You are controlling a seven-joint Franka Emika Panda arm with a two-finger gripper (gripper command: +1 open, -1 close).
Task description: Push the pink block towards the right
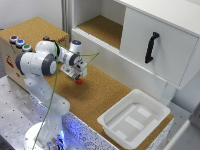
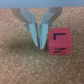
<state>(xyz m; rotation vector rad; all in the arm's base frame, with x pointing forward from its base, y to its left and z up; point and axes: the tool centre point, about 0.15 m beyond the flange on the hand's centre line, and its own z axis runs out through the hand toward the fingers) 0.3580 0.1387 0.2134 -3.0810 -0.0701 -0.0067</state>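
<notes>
The pink block [image 2: 59, 41] is a small reddish-pink cube with dark letters on its faces, lying on the cork tabletop. In the wrist view my gripper [image 2: 39, 45] has its two fingers pressed together with nothing between them, and the block sits right against the outer side of one finger [image 2: 44, 34]. In the exterior view the gripper [image 1: 77, 76] points down at the cork, with the block [image 1: 79, 81] just at its tip, left of the table's middle.
A white tray [image 1: 134, 117] stands at the exterior view's lower right. A wooden box with red [image 1: 13, 38], blue [image 1: 19, 43] and green [image 1: 26, 48] buttons is at the left. A white cabinet with a black handle [image 1: 151, 47] stands behind the table.
</notes>
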